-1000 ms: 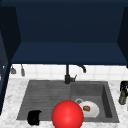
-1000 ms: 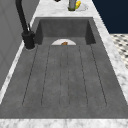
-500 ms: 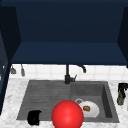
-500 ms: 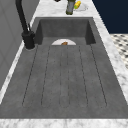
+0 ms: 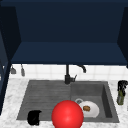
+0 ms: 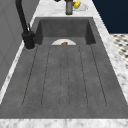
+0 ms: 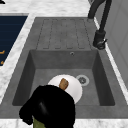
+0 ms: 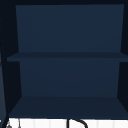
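The right hand (image 7: 50, 107) was seen curled over the green bottle (image 5: 120, 98). With a loose hold, it could be toppled onto the plate (image 7: 75, 90). The left hand (image 5: 34, 117) was parked nearby.

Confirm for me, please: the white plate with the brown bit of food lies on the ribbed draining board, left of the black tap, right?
Not quite. The white plate with the brown bit of food lies in the sink basin, beside the drain, not on the draining board. The right side view shows it most plainly; the draining board does lie left of the black tap.
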Controlling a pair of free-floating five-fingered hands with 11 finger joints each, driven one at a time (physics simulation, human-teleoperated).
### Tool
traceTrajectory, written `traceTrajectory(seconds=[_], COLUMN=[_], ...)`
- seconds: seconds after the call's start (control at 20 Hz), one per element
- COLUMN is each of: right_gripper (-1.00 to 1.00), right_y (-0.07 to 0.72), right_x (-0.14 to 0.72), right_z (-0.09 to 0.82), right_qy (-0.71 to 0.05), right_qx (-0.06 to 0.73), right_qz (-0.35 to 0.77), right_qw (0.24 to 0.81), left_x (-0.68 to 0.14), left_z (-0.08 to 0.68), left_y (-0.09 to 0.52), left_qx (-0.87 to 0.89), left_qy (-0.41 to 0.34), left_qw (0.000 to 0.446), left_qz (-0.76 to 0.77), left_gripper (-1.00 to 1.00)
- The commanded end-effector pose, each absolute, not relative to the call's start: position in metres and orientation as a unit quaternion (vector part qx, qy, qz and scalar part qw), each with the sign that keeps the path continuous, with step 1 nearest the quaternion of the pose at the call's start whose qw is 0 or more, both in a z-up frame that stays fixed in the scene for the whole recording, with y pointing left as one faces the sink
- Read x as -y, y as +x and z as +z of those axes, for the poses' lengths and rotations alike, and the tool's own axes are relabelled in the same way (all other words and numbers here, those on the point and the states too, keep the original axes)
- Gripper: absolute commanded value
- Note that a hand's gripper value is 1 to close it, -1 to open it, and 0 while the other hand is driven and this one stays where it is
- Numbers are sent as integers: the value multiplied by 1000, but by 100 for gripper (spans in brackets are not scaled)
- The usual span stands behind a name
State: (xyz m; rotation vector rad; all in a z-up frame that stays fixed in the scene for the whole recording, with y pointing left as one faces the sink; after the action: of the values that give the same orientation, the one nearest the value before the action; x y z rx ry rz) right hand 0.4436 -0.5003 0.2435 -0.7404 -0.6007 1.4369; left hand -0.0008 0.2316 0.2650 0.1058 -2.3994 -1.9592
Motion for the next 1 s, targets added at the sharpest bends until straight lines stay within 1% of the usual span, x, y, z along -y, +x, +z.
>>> traceTrajectory(seconds=[0.0,0.2,0.25,0.35,0.4,0.45,0.85,0.95], right_gripper=[100,100,100,100,-100,-100,-100,-100], right_y=[444,445,443,444,445,447,453,454], right_x=[514,531,535,536,533,533,534,534], right_z=[218,231,236,242,242,244,281,290], right_qy=[-332,-296,-291,-291,-285,-283,-291,-285], right_qx=[270,299,312,310,296,295,273,265], right_qz=[636,633,627,625,624,617,642,645], right_qw=[642,650,652,654,665,672,654,657], left_x=[-232,-232,-232,-232,-232,-232,-232,-232], left_z=[265,265,265,265,265,265,265,265], left_y=[-1,-1,-1,-1,-1,-1,-1,-1], left_qx=[774,774,774,774,774,774,774,774], left_qy=[34,34,34,34,34,34,34,34], left_qw=[21,21,21,21,21,21,21,21], left_qz=[-632,-632,-632,-632,-632,-632,-632,-632], left_gripper=[0,0,0,0,0,0,0,0])
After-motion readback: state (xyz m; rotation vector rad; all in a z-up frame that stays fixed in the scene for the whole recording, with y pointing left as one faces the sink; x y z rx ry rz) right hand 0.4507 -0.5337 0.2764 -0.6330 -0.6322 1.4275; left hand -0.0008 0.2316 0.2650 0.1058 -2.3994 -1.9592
